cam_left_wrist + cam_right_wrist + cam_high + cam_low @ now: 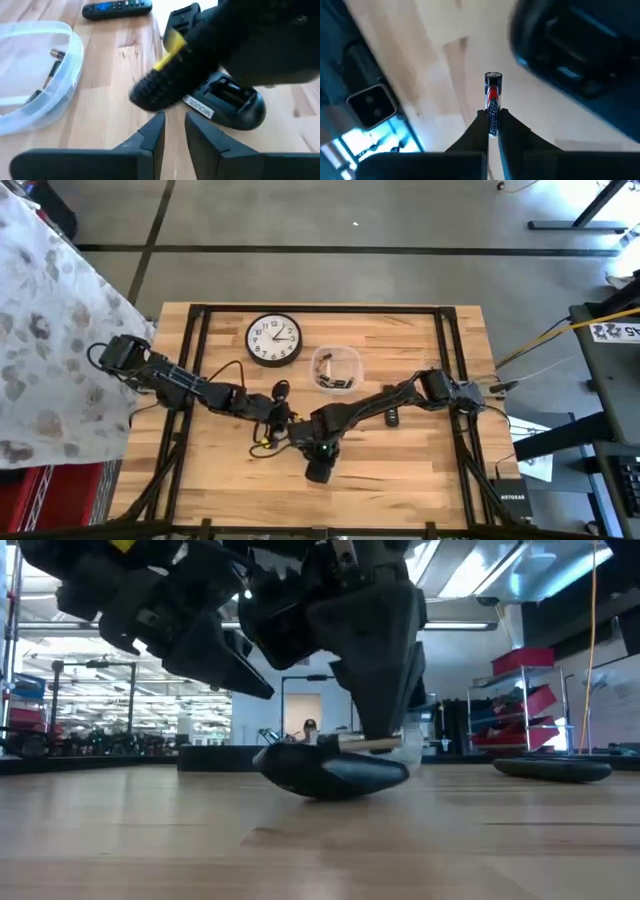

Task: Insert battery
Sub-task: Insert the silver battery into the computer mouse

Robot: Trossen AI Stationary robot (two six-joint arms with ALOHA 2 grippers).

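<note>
My right pincer (492, 131) pinches a black-and-red cylindrical battery (493, 102) above the black open-backed plastic device (227, 102); my left pincer (174, 131) hovers nearby, narrowly parted.

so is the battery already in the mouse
No, the right gripper holds the battery clear of the mouse and its open compartment.
</note>
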